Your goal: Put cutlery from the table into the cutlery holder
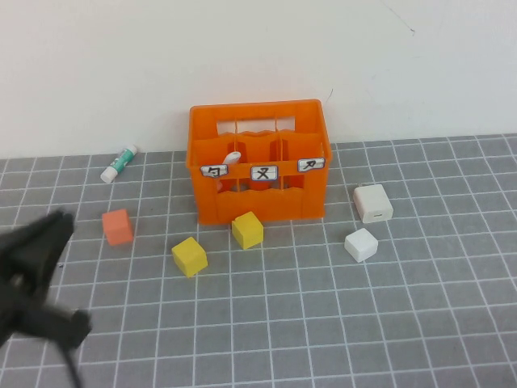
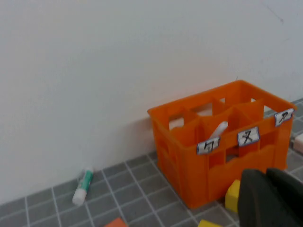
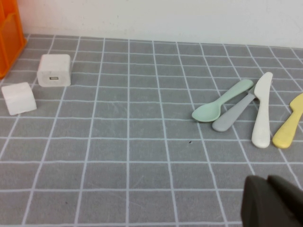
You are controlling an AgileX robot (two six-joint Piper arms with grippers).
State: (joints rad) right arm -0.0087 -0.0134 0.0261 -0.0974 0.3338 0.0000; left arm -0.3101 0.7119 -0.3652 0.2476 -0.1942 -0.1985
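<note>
The orange cutlery holder (image 1: 257, 182) stands at the back middle of the grey gridded table (image 1: 323, 323), against the wall. The end of a pale spoon (image 1: 232, 157) sticks up from its front left compartment; it also shows in the left wrist view (image 2: 218, 128). My left gripper (image 1: 58, 228) is shut and empty, high at the table's left, well apart from the holder (image 2: 222, 156); its tips show in the left wrist view (image 2: 265, 177). My right gripper (image 3: 266, 182) is shut and empty, out of the high view. It hovers near a mint spoon (image 3: 221, 101), a grey piece (image 3: 234, 114), a white knife (image 3: 262, 111) and a yellow piece (image 3: 289, 124).
A white-and-green tube (image 1: 119, 163) lies at the back left. An orange cube (image 1: 118, 226) and two yellow cubes (image 1: 189, 256) (image 1: 247, 229) lie left of and in front of the holder. A white cube (image 1: 361, 244) and a white block (image 1: 373, 203) lie to its right.
</note>
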